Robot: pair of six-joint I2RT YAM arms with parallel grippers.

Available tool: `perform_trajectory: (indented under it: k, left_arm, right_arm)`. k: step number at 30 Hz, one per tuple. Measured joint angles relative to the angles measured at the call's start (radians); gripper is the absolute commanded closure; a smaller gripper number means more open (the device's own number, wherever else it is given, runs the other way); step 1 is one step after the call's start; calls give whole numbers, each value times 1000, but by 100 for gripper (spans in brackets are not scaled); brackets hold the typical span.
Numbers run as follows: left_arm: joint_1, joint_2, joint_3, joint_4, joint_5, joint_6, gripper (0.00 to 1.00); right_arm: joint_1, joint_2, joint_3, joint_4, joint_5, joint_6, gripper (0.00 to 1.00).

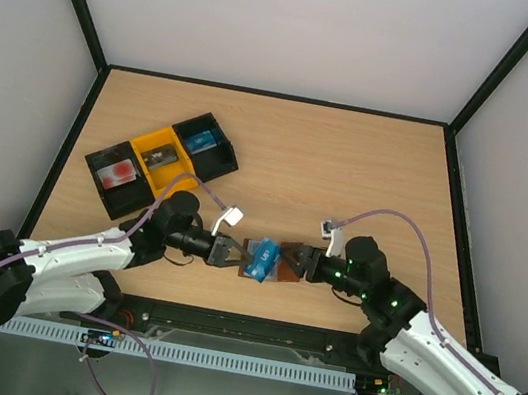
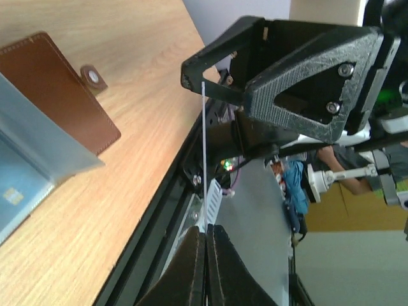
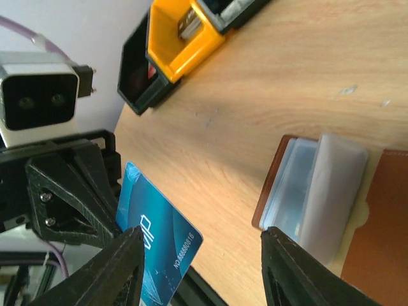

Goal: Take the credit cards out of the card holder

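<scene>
Left pincer (image 1: pixel 236 254) clamped shut on blue plastic credit card (image 1: pixel 261 258), lower centre of top view. Right pincer (image 1: pixel 297 261) I see parted, empty. Brown leather-like bifold card holder (image 1: pixel 283 277) lies open on wooden table (image 1: pixel 349 171), between both.

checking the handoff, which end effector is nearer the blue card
Left. The left end effector is shut on the blue card; the right end effector stands open just past it, beside the card holder.
</scene>
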Motion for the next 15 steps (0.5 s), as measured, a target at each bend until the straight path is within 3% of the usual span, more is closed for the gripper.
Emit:
perform_trajectory:
  k: [11, 13, 15]
  left_arm:
    - [-6, -19, 0, -61, 97, 34, 97]
    - [-10, -16, -1, -51, 106, 33, 97]
    - [-12, -15, -2, -37, 118, 32, 97]
  right_arm:
    - [0, 69, 1, 32, -204, -67, 49]
    - [0, 83, 0, 47, -231, -66, 54]
    - [0, 86, 0, 59, -249, -66, 68]
